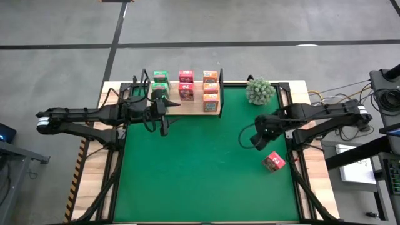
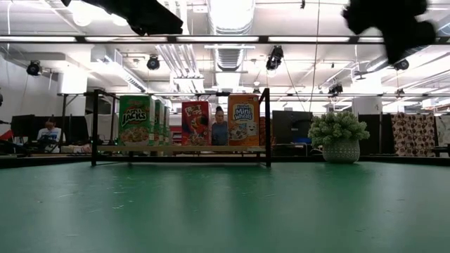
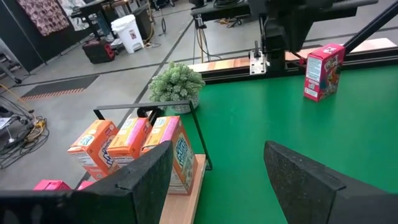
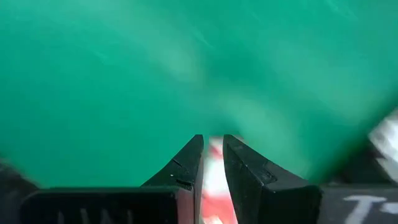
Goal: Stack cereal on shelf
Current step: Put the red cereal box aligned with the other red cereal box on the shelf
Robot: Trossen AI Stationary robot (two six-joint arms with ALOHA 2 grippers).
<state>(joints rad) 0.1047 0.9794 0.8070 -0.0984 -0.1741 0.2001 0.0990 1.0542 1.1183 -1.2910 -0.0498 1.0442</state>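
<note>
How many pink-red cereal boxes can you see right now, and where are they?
3. Two pink-red boxes stand on the shelf, in its middle column: one at the back, one in front. The third lies on the green mat by the right arm. Others may be hidden.

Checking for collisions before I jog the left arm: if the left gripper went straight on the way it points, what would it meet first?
Probably nothing soon: the left gripper, fingers open, points across bare green mat. Farther on stands the pink-red cereal box by the right arm, slightly off the line; depth is unclear.

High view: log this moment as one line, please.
shelf: eight boxes | pink-red box: on mat, right | left claw: open, by shelf | right claw: nearly shut, above mat
</note>
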